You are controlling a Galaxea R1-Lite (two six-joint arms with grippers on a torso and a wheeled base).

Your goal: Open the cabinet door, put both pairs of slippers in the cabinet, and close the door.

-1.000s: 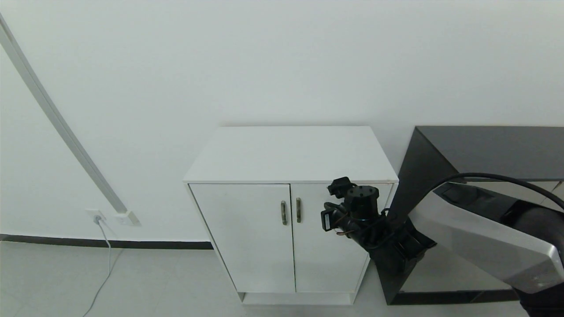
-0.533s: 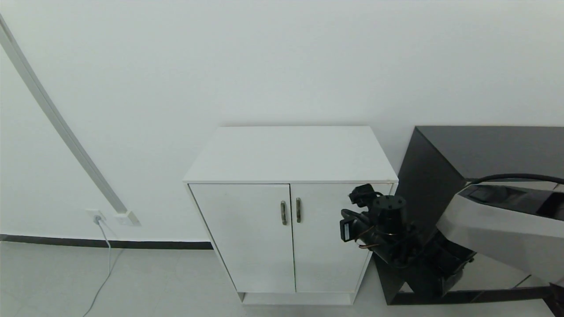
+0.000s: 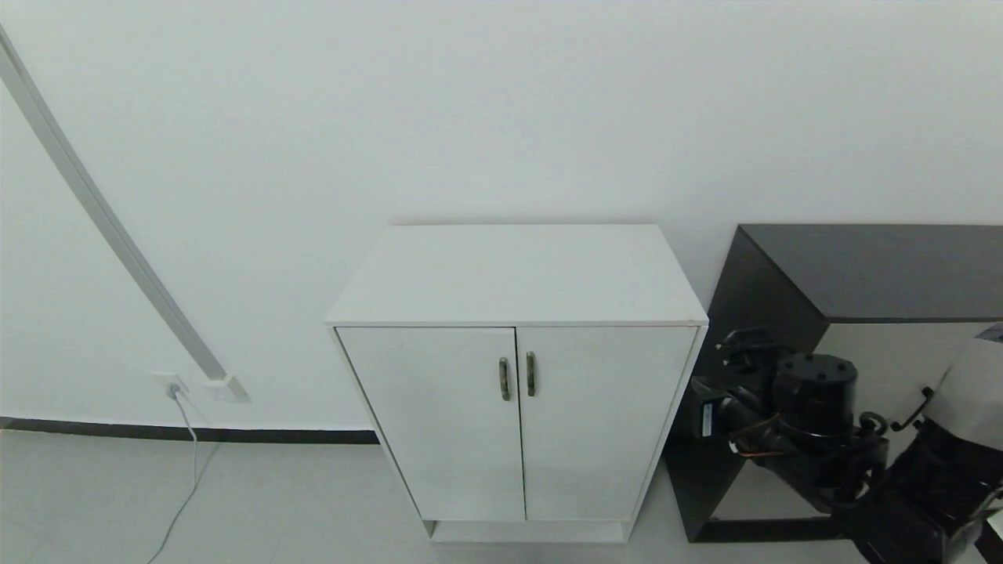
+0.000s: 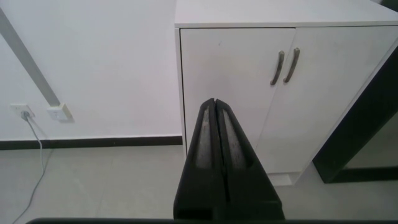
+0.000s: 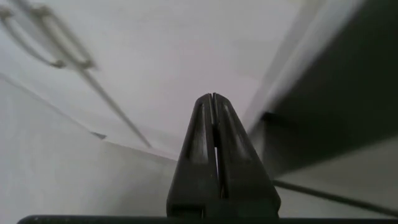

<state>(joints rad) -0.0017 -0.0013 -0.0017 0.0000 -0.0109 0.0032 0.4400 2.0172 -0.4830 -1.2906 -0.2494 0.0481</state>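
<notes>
The white cabinet (image 3: pixel 517 274) stands on the floor (image 3: pixel 274 501) against the wall, with its left door (image 3: pixel 431 423) and right door (image 3: pixel 595 415) both shut and their two handles (image 3: pixel 517 377) side by side at the middle seam. A black unit (image 3: pixel 862 266) sits just beside its right side. The right gripper (image 5: pixel 213 96) is low in front of that black unit, near the cabinet's right edge, fingers clenched together on nothing. The left gripper (image 4: pixel 214 101) faces the left door from well apart, fingers likewise pressed together and empty.
</notes>
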